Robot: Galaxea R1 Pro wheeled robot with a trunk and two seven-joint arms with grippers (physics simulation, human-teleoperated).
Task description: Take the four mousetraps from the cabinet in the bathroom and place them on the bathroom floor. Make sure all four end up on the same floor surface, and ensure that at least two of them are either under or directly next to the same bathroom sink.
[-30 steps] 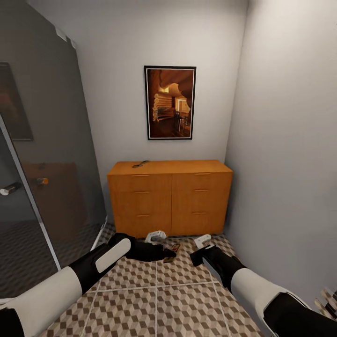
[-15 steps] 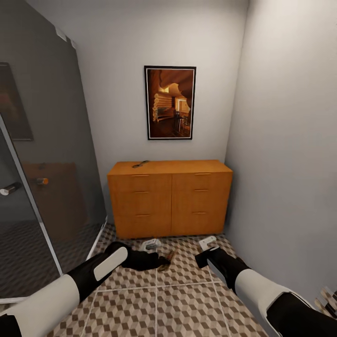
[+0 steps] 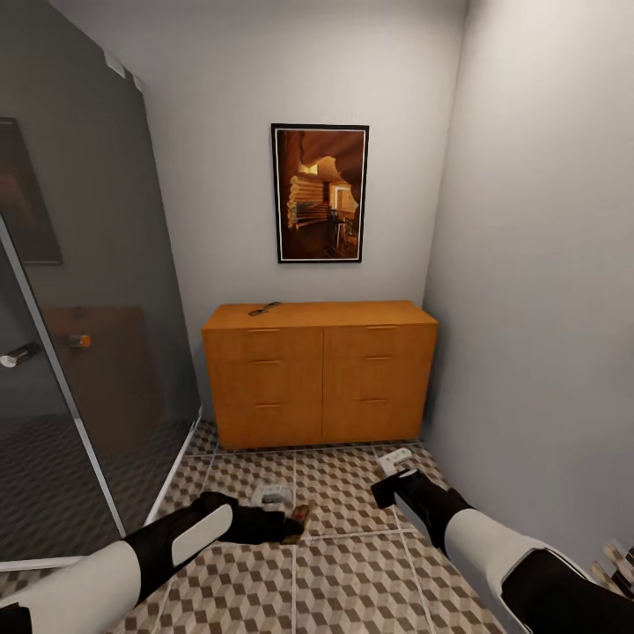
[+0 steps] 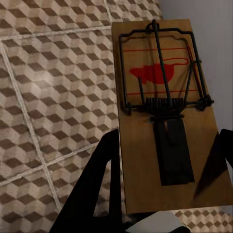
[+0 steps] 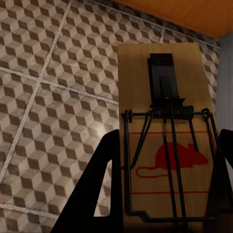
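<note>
Two mousetraps are in my grippers, each a wooden plate with a red mouse print and a wire spring. My left gripper is shut on one mousetrap, seen edge-on low over the bathroom floor; whether it touches the tiles I cannot tell. My right gripper is shut on another mousetrap, its fingers flanking the plate above the tiles. A third mousetrap lies on top of the orange-brown cabinet, near its left rear. All the cabinet's drawers are closed.
A dark glass shower screen runs along the left. A grey wall closes the right side. A framed picture hangs above the cabinet. Cube-pattern tiles lie between me and the cabinet.
My left arm has come back toward me and down, bringing its mousetrap close to the floor. The right gripper has sunk slightly. The camera has not moved.
</note>
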